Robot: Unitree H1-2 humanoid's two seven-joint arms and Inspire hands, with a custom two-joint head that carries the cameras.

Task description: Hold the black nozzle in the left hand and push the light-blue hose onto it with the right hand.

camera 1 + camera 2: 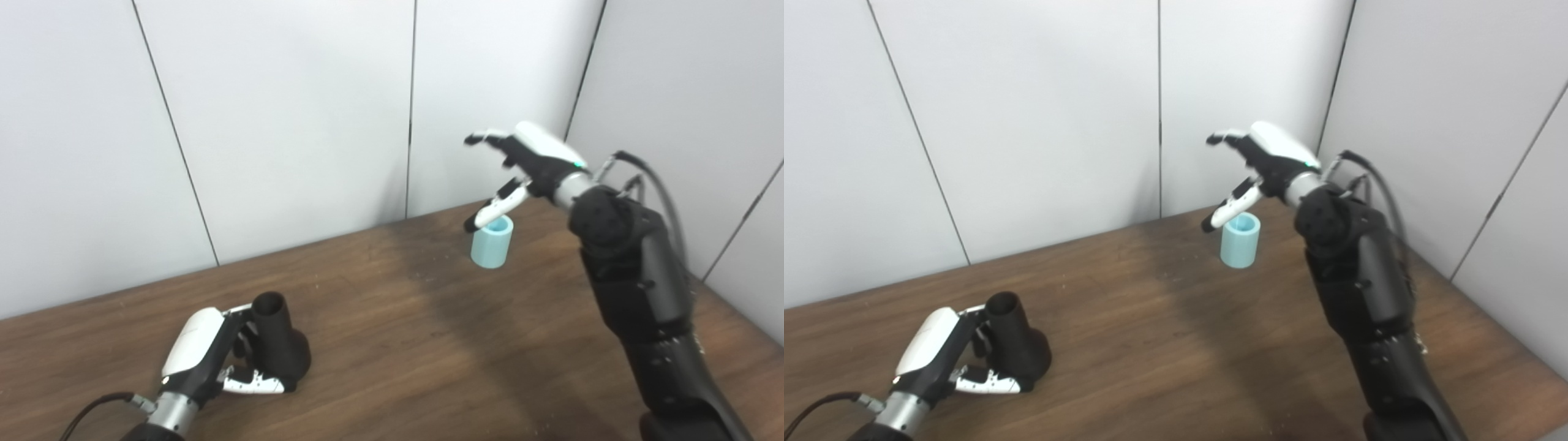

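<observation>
The black nozzle (278, 340) stands upright on the wooden table (398, 331) at the near left, its wide base down and narrow open end up. My left hand (208, 352) is wrapped around its base and neck. The light-blue hose piece (492, 242), a short open cylinder, stands upright near the back wall. My right hand (527, 165) hovers just above it with fingers spread apart, the thumb (493, 211) hanging over the hose's rim, holding nothing.
White wall panels (294, 122) close off the back of the table and the right side. A black cable (658, 184) loops off the right forearm near the right wall.
</observation>
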